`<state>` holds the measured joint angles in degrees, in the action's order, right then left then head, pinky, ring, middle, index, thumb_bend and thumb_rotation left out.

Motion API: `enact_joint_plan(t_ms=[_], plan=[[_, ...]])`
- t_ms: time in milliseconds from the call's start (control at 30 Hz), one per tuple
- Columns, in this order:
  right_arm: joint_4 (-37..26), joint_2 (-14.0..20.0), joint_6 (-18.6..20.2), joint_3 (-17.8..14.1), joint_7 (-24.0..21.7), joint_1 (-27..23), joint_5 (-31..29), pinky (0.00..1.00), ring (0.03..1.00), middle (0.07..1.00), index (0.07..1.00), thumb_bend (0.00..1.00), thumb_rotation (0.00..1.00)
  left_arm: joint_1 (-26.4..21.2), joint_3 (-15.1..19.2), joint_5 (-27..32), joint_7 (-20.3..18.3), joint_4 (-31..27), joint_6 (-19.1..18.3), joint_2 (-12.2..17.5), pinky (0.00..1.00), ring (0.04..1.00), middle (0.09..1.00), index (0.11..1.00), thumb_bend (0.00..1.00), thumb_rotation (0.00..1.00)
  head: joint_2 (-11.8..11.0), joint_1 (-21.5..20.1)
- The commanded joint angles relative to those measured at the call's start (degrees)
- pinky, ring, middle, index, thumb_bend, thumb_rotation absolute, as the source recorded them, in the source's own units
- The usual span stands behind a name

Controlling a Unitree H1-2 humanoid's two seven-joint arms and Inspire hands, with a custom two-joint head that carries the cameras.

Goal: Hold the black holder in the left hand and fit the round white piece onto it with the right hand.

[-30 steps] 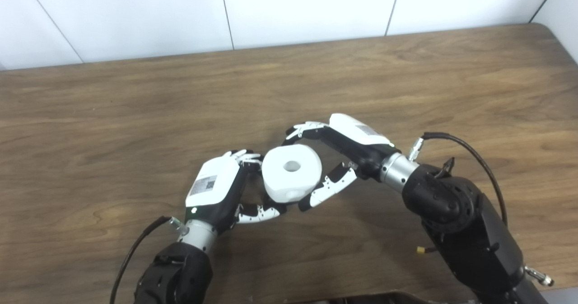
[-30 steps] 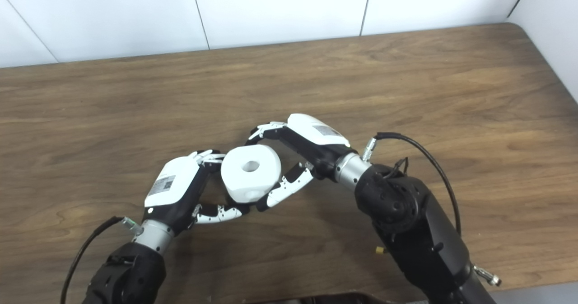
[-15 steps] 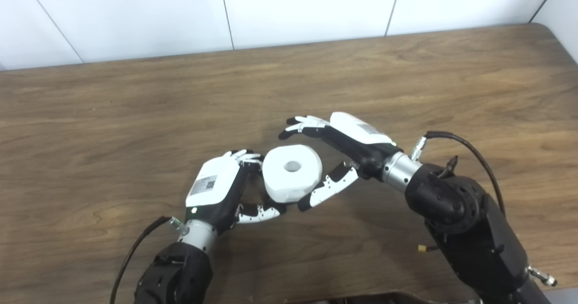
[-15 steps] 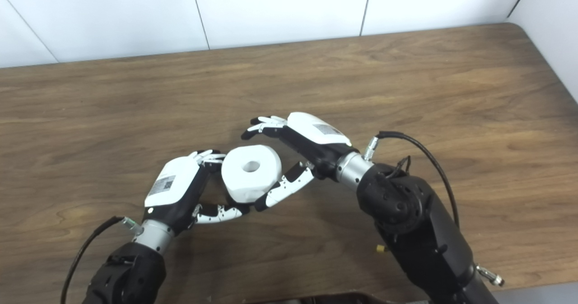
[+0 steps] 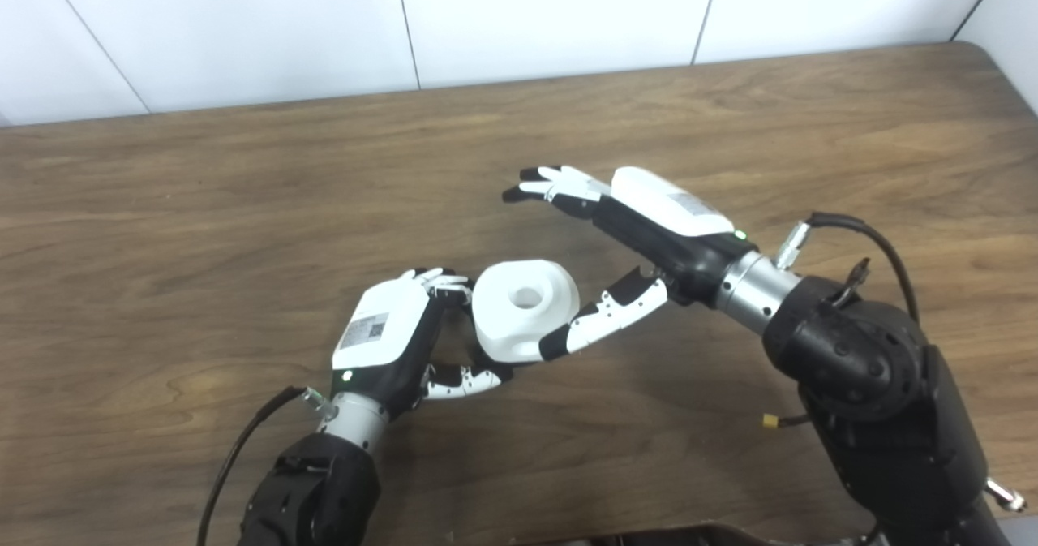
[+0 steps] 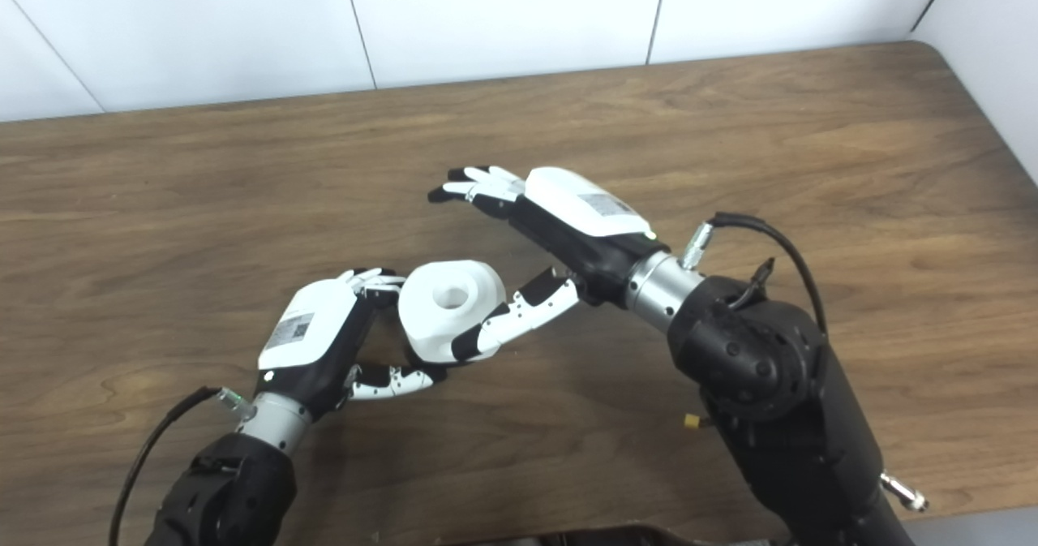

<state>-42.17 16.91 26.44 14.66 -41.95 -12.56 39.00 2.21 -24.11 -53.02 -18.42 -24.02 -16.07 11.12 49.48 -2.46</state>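
The round white piece [image 5: 525, 309] sits beside the left hand [image 5: 388, 337], whose fingers curl around its underside. The right hand [image 5: 641, 230] is spread wide, thumb beside the piece. The black holder is only partly visible.

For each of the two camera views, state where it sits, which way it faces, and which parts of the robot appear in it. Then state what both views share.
Left eye view: on the robot's head, looking down and forward at the wooden table and white wall; both forearms rise from the bottom edge.
Right eye view: beside it, facing the same way; everything sits further left in the picture.
Shared: the left hand is curled beside the round white piece, the black holder is mostly hidden, and the right hand is open, its fingers spread above the table and its thumb by the piece.
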Motion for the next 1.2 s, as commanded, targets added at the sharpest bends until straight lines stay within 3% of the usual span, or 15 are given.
enact_joint_plan(t_ms=[0, 600, 667, 767, 933, 1167], plan=[[-2.3, -0.3, 0.4, -1.3, -0.6, -1.9, 0.4, 0.91, 0.984, 0.963, 0.899, 1.0, 0.53, 1.5, -0.7, 1.3, -2.2, 1.7, 0.1, 0.5, 0.93, 0.847, 0.744, 0.487, 0.52, 0.06, 0.1, -0.1], [-1.4, 0.1, 0.1, -2.6, -1.7, -2.0, -0.3, 0.91, 0.987, 0.957, 0.907, 1.0, 0.54, 0.5, -1.7, -0.8, -5.6, 1.6, -0.1, 1.3, 0.91, 0.845, 0.772, 0.498, 0.52, 0.08, -0.2, 0.0], [-1.3, 0.2, 0.1, -2.6, -1.7, -2.1, -0.5, 0.91, 0.985, 0.958, 0.907, 1.0, 0.53, 0.1, -2.2, -1.4, -7.1, 1.5, -0.2, 1.9, 0.92, 0.856, 0.789, 0.651, 0.72, 0.19, -0.2, 0.2], [-1.0, 0.6, -0.1, -2.6, -1.5, -2.3, -0.8, 0.9, 0.982, 0.956, 0.907, 1.0, 0.53, -0.7, -3.0, -2.3, -9.7, 1.2, -0.6, 2.6, 0.94, 0.884, 0.83, 0.767, 0.85, 0.29, -0.3, 0.4], [-0.5, 0.9, 0.0, -2.6, -1.5, -2.6, -0.9, 0.91, 0.987, 0.959, 0.909, 1.0, 0.52, -2.0, -4.2, -4.4, -14.4, 0.5, -1.4, 3.3, 0.96, 0.916, 0.874, 0.866, 0.97, 0.37, -0.6, 0.7], [0.4, 1.6, -0.1, -2.5, -1.4, -3.1, -0.7, 0.91, 0.987, 0.962, 0.906, 1.0, 0.52, -2.9, -4.3, -5.8, -19.9, -0.9, -2.1, 4.3, 0.97, 0.951, 0.929, 0.963, 1.0, 0.45, -1.2, 1.2]])
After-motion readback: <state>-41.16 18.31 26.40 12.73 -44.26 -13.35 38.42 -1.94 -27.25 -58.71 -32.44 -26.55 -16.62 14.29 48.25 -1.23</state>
